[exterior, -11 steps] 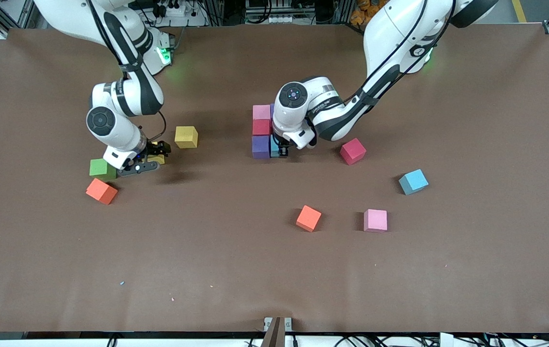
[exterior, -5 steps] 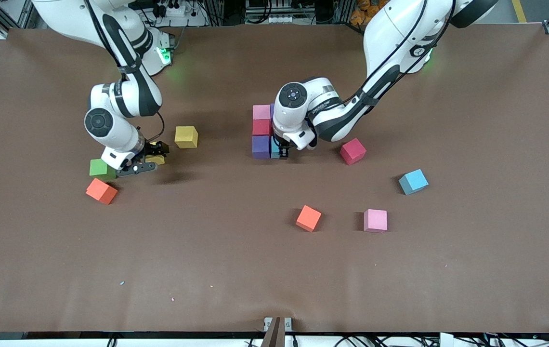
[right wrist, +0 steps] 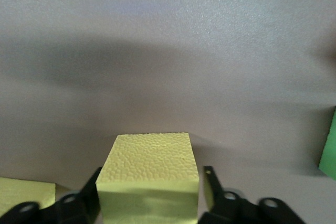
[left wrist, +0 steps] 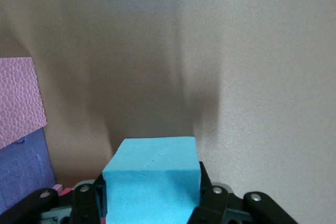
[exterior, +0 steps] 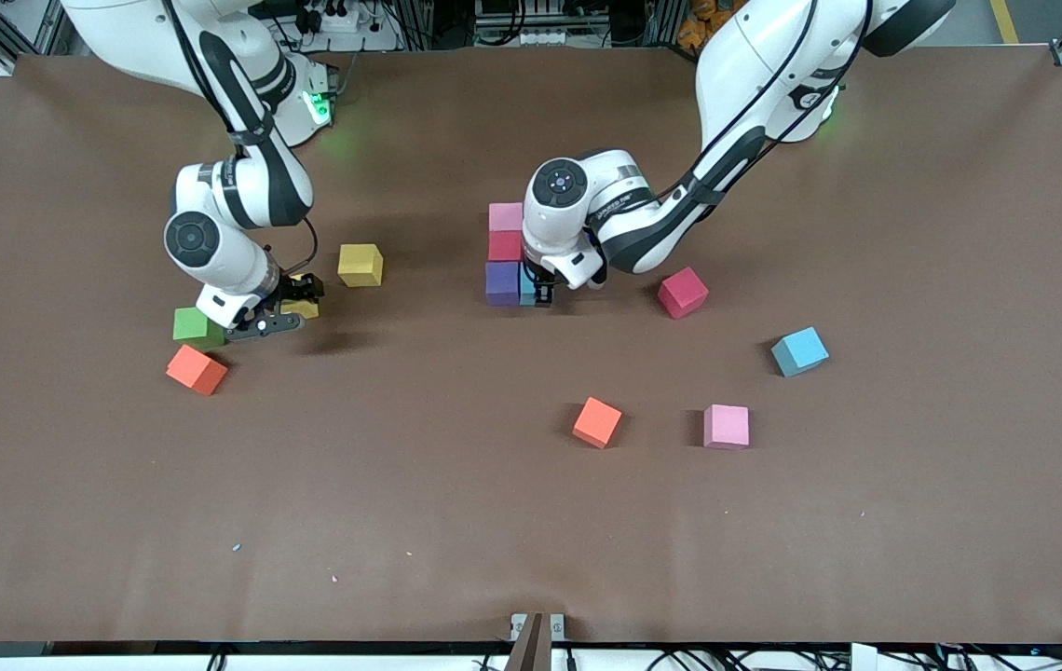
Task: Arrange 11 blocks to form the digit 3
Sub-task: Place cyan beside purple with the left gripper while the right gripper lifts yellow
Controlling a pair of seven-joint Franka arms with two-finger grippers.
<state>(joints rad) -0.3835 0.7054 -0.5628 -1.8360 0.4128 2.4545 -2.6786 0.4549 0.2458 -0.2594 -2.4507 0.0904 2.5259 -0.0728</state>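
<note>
Plainly, the main risk sits at the half-built digit 3 in the middle of the table (exterior: 531, 522). There a pink block (exterior: 505, 216), a crimson block (exterior: 505, 245) and a purple block (exterior: 500, 283) form a touching column that runs toward the front camera. The left end effector (exterior: 540, 294) is clamped on a sky-blue block (left wrist: 152, 177), held low just beside the purple block, toward the left arm's end of the table. I cannot tell whether it rests on the table.

In the left wrist view, one finger (left wrist: 86, 203) seems to stand between the sky-blue block and the purple one. A release here could leave a gap in the bar. Pressing sideways to close that gap could shove the light foam column out of line.

The right end effector (exterior: 293, 308) is down at the table near the green cube (exterior: 194, 325). Its fingers flank a yellow block (right wrist: 149, 171) without gripping it, and a sliver of space shows on one side. If one finger arrives first, the block may slide or twist, and a lift could then carry it crooked or drop it. The second yellow block (exterior: 360, 265) lies near enough to be nudged.
</note>
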